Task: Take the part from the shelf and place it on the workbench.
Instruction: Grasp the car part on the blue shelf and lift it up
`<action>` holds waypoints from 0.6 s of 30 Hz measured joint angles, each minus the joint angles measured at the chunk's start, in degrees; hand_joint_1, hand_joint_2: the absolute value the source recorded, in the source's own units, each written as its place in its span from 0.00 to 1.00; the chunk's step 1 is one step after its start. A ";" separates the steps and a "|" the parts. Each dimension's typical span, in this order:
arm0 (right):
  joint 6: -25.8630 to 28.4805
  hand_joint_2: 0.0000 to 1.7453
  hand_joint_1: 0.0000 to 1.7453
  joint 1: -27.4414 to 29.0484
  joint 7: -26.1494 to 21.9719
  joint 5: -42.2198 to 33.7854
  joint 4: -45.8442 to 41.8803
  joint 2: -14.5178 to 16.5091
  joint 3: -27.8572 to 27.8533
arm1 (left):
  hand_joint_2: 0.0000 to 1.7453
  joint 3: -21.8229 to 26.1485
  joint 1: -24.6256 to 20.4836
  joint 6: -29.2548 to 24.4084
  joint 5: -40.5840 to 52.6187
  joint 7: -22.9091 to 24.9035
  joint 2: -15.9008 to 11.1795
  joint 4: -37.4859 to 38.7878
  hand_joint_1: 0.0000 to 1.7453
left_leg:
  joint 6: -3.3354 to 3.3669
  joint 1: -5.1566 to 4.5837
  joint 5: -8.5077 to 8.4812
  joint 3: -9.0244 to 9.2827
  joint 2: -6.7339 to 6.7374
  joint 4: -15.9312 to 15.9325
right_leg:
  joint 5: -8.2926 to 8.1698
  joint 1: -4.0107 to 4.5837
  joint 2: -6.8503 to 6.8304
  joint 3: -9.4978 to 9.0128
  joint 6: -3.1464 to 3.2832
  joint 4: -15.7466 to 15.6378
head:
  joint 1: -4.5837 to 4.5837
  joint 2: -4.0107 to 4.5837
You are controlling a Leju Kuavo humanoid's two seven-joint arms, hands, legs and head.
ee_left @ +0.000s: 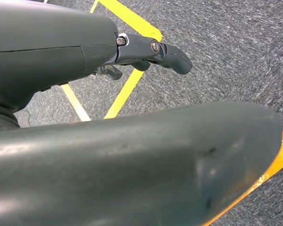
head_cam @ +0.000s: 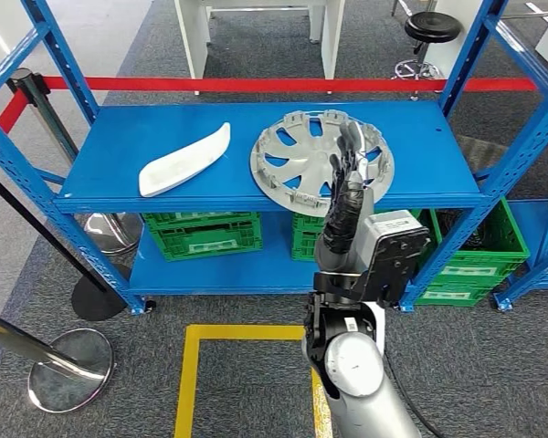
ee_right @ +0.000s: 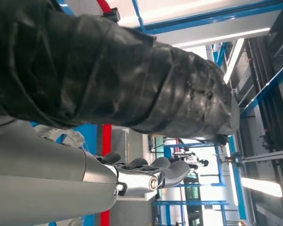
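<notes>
Raised with fingers spread and nothing held, the right hand [head_cam: 347, 187] is poised over the hubcap [head_cam: 306, 160], which could be nudged off the shelf [head_cam: 188, 196] by a shallow grip.

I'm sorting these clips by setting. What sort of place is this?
Probably a workshop or factory test area: blue steel shelving holding a wheel cover, green crates beneath, and yellow floor marking.

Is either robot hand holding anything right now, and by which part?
Nothing is held. The right robot hand is raised, fingers apart, before the hubcap; the left robot hand hangs empty above the floor.
</notes>
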State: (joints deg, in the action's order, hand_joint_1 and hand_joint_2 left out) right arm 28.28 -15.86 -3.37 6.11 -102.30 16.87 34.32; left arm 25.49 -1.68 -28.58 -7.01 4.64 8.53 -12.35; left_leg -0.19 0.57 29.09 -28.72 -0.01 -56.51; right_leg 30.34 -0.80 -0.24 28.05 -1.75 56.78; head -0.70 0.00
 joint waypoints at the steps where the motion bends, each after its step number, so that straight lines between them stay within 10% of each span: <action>1: 0.00 0.00 0.00 -0.01 0.00 0.09 -0.11 0.01 0.00 | 0.00 0.00 0.00 0.07 0.02 -0.02 -0.02 0.00 0.00 | 0.00 0.00 0.00 0.00 0.00 0.00 | 0.00 0.00 0.00 0.00 0.00 0.00 | 0.00 0.00; 13: -3.12 0.00 0.00 0.03 0.31 2.62 -0.76 0.03 -0.02 | 0.00 2.15 -0.07 6.42 -3.17 -0.39 0.44 0.00 0.00 | 0.00 0.00 0.00 0.01 0.00 -0.01 | 0.00 0.00 0.01 0.04 0.00 0.00 | -0.01 0.00; 16: -7.26 0.00 0.00 2.29 -0.94 6.39 -1.75 -0.37 -1.30 | 0.00 2.74 -0.01 7.54 -2.00 -7.51 1.01 0.00 0.00 | 0.01 0.01 0.03 0.07 -0.04 -0.03 | 0.06 0.01 -0.05 0.37 0.01 -0.07 | -0.01 0.00; 18: -11.14 0.00 0.00 8.70 -4.78 8.63 -3.86 -1.72 -3.43 | 0.50 3.04 0.11 10.92 -1.30 -14.46 1.04 0.00 0.00 | 0.04 0.02 0.14 0.13 -0.28 -0.03 | 0.23 0.02 -0.34 0.44 -0.01 -0.16 | 0.02 0.00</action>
State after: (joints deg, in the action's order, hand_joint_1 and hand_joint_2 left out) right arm 17.15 -7.16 -8.15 14.74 -106.16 15.15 30.89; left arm 28.52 -1.57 -17.65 -8.31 -9.82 9.57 -12.35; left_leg -0.15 0.60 29.23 -28.59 -0.30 -56.54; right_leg 30.58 -0.78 -0.59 28.49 -1.76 56.63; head -0.68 0.00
